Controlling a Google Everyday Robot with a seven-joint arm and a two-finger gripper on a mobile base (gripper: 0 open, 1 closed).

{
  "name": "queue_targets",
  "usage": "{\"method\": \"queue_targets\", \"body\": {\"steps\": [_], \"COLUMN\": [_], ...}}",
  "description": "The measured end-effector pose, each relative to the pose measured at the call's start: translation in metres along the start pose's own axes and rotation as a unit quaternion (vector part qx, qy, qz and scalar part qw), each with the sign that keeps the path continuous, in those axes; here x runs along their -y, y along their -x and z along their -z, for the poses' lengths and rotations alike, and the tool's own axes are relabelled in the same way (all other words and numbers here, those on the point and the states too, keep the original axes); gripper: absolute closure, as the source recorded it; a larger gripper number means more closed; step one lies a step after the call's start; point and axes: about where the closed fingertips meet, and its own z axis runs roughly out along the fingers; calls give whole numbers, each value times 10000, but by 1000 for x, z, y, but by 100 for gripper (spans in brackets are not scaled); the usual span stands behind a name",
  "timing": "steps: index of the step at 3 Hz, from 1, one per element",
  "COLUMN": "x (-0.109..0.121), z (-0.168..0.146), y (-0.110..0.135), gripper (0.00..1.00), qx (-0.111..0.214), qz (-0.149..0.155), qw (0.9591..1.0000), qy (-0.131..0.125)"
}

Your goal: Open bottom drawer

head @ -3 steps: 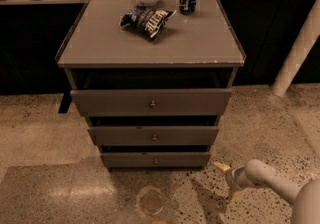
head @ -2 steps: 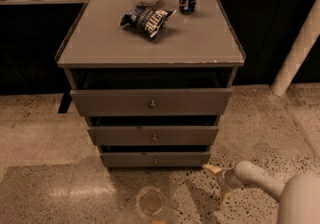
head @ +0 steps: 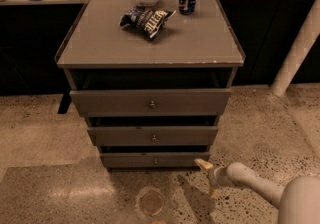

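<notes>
1. The gripper [head: 208,178] has moved left since the earlier frame, and its upper fingertip is now near the bottom drawer's [head: 125,160] right end.
2. Its jaws stand apart, holding nothing.
3. The drawer, left of the jaws, is grey and flat-fronted, with a small round knob [head: 155,161] at its centre.

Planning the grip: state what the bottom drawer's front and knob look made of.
Bottom drawer front: likely painted wood or laminate, matte grey, no glare. Knob: probably metal, showing a pale glint. Gripper sits low, right of the drawer.
</notes>
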Motion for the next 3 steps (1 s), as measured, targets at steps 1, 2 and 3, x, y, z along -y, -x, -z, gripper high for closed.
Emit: {"method": "queue_targets", "body": {"steps": [1,2,3], "x": [33,59,74], "z": [1,-11,-42], "y": [8,10,3], "gripper": [0,0,0], "qx": [-86,-119,-139], "qz": [-93,-211,-375], "qw": [9992,9990,9992], "qy": [-366,-373,-45]}}
